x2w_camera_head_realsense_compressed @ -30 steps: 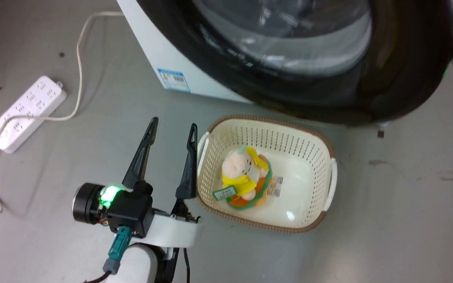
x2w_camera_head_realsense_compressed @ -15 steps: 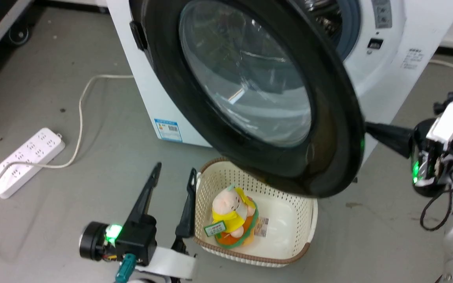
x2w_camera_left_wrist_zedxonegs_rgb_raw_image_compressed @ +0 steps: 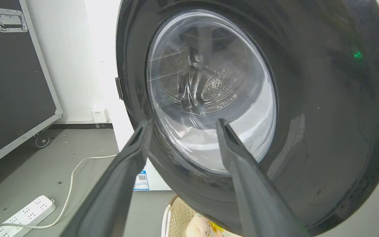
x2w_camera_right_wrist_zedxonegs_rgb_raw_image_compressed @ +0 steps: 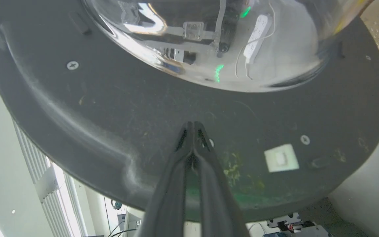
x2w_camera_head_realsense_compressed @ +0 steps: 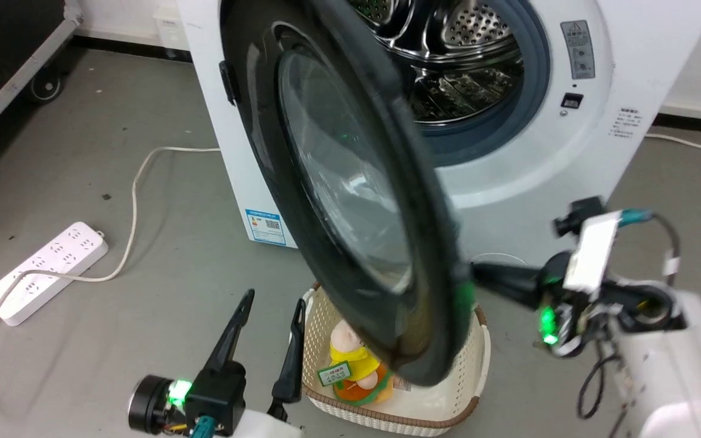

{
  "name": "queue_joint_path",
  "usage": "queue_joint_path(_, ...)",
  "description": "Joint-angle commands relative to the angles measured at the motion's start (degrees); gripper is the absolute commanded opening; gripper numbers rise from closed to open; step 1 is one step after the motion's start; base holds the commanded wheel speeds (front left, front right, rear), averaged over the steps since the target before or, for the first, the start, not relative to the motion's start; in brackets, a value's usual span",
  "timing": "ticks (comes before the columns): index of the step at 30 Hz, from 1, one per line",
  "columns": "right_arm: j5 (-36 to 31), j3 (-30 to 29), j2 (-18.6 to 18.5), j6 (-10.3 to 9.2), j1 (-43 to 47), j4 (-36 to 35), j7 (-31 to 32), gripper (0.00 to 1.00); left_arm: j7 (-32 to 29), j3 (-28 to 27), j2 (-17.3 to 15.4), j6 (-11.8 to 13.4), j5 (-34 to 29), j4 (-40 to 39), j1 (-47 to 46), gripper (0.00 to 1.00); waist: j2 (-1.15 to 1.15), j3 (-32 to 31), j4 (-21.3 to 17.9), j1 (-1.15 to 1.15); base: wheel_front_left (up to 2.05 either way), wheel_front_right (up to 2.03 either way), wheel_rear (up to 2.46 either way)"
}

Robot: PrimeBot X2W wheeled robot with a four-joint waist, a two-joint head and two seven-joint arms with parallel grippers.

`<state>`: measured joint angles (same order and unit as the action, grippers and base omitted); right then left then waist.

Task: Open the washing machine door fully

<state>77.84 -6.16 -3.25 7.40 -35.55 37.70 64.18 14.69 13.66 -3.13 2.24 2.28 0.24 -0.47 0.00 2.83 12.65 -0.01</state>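
The washing machine door [x2w_camera_head_realsense_compressed: 350, 201] is seen partly open, its lower edge above a basket [x2w_camera_head_realsense_compressed: 481, 356] on the floor. The right tool [x2w_camera_right_wrist_zedxonegs_rgb_raw_image_compressed: 192, 124], closed on nothing, is set with its tips against the door's inner black rim. The left tool [x2w_camera_head_realsense_compressed: 274, 298] is held spread open, apart from the door's outer face.

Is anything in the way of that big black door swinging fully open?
Possibly the left end effector, open in front of the washing machine door, on its outer side. The basket lies under the door's lower edge, apparently below its sweep.
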Motion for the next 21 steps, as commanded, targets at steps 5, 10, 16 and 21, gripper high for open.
queue_joint_path(5,6.82,9.67,0.36,0.09,5.28,-4.58,-3.27,0.00,0.30,-0.50,-0.19,-0.84,0.87,1.26,1.61,1.00,0.00,-0.36,0.87,0.01,0.00,0.00,0.00)
queue_joint_path(10,9.20,15.53,0.36,0.09,7.77,-8.64,-7.67,0.00,0.30,-0.85,-0.08,-1.29,1.88,2.53,1.99,1.00,0.00,-0.61,1.36,0.01,0.00,0.00,0.00)
queue_joint_path(16,6.88,14.59,-0.33,0.09,9.44,-13.35,-13.57,0.00,0.30,-3.07,0.01,-1.99,3.91,3.42,2.10,1.00,0.00,-1.40,0.42,0.01,0.00,0.00,0.00)
queue_joint_path(21,0.52,11.68,-3.56,0.09,11.68,-21.56,-21.84,0.00,0.30,-4.94,0.03,-2.91,4.88,3.83,2.00,1.00,0.00,-1.77,-1.62,0.01,0.00,0.00,0.00)
